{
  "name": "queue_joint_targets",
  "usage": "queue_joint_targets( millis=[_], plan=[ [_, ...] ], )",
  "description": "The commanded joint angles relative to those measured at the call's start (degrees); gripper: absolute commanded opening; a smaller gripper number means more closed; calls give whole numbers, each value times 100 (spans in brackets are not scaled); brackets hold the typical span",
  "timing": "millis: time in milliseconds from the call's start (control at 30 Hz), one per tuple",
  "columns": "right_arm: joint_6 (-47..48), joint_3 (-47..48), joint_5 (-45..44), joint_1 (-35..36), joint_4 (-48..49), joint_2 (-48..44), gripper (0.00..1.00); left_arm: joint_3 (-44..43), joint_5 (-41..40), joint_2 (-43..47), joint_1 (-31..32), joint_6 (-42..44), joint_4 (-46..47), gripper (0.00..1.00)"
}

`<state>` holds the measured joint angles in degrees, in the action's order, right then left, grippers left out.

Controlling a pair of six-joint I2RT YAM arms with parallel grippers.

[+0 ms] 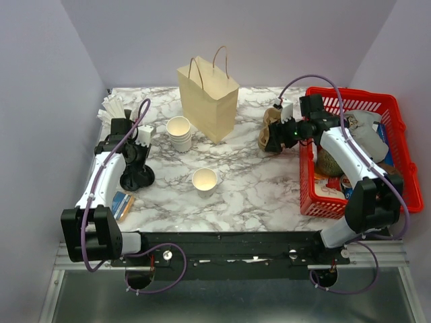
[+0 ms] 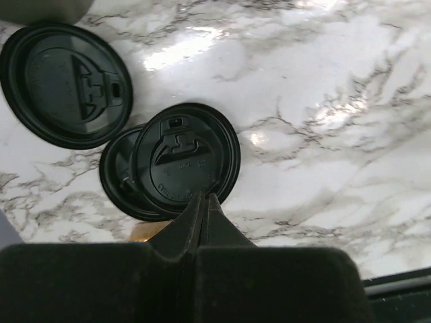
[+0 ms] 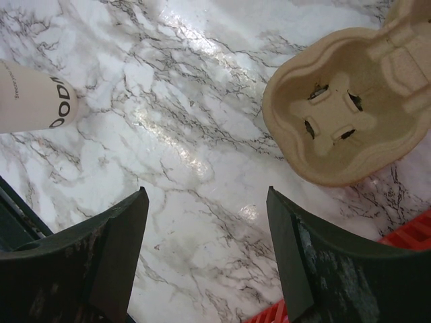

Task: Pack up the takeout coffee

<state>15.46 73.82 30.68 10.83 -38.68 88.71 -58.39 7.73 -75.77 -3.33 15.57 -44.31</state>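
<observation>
On the marble table (image 1: 256,182), the cup (image 1: 205,180) stands mouth-up; left jaws pressed together at a lid (image 2: 185,158), right jaws spread.

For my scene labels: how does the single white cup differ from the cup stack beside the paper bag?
The single cup stands alone in the middle of the table, toward its near edge; the cup stack stands farther back, close beside the paper bag. The single cup is lower; the cup stack, several cups nested, is taller. Both are white, upright and lidless.
</observation>
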Motion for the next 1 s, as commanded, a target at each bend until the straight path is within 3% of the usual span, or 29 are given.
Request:
queue_joint_targets(
  millis=[0, 100, 167, 267, 367, 567, 967],
  plan=[
    [-35, 290, 140, 42, -17, 103, 80, -50, 1552, 281, 34, 454, -402, 0],
    [18, 300, 211, 42, -43, 68, 80, -6, 2021, 299, 52, 648, -499, 0],
    [44, 273, 246, 33, -52, 15, 80, 90, 1611, 317, 122, 544, -342, 4],
    [44, 185, 220, 42, -52, -37, 80, 301, 1354, 431, 157, 858, -16, 32],
    [53, 124, 211, 51, -52, -73, 80, 495, 1224, 423, 315, 1552, 63, 43],
    [71, 159, 149, 51, -70, -99, 80, 653, 1144, 10, 799, 2494, 62, 48],
    [132, 18, 17, 51, -123, -284, 80, 794, 1012, -658, 948, 2617, 546, 45]
  ],
)
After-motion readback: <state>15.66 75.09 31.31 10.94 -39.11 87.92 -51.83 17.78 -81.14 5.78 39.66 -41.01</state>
